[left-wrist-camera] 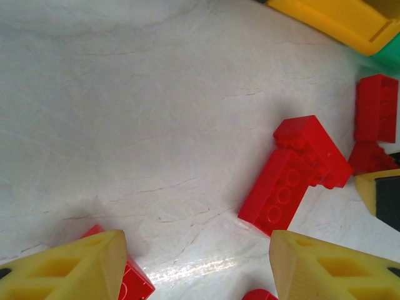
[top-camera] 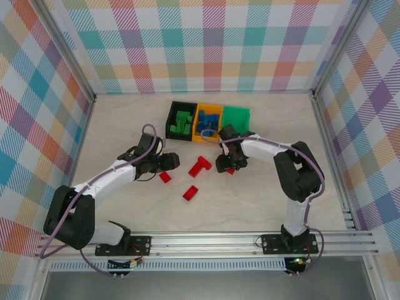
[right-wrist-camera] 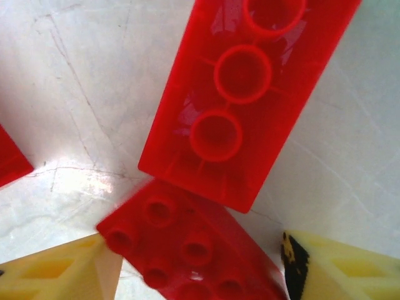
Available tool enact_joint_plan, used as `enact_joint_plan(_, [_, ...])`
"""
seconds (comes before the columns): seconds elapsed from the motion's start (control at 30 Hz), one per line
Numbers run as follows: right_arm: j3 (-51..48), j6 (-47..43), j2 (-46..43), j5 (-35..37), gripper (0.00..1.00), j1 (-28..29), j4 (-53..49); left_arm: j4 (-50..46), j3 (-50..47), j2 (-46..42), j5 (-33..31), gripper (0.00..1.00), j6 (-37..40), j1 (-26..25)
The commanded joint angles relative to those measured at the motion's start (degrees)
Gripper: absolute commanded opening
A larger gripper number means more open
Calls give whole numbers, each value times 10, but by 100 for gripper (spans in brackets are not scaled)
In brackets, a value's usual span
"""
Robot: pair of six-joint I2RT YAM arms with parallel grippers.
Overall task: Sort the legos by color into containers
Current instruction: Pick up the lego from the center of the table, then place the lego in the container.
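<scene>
On the reds: my right hand (top-camera: pixel 225 164) straddles a red brick (right-wrist-camera: pixel 187 250), can't tell if clamped; next, upper green bin (top-camera: pixel 236 116).

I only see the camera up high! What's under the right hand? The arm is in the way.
Observer: A red brick, bumps up, sits between the right hand's yellow fingers.
Operator: Is anything beside it?
Observer: A second brick, also red, lies upside down right beside it, round holes showing.
Operator: And the left hand?
Observer: The left hand is open, with red bricks on the table below its fingers.
</scene>
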Motion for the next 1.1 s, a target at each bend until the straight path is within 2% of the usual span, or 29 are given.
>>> enact_joint_plan(0.0, [6,-1,21,8,50,15,-20,-19,-6,-12,-9,62,-3,-2])
enact_joint_plan(0.07, [-5,2,11,13,37,20,-13,-20,-6,-12,-9,62,-3,-2])
enact_joint_plan(0.13, [-17,8,-8,14,32,22,-3,-21,-5,-12,-10,62,-3,-2])
enact_joint_plan(0.4, [-23,25,-103,12,27,14,14,-10,-1,5,1,62,-8,-2])
enact_joint_plan(0.53, [15,33,-106,-13,27,-25,9,-11,-3,5,4,62,-11,-3])
enact_joint_plan(0.73, [117,40,-48,-40,29,-88,-15,-62,10,27,-6,63,-10,-3])
enact_joint_plan(0.93, [290,3,67,36,29,-100,-90,-77,-13,-2,-18,64,-24,-3])
enact_joint_plan(1.07, [372,-8,129,54,36,-108,-115,-109,-13,-18,-35,65,-25,-3])
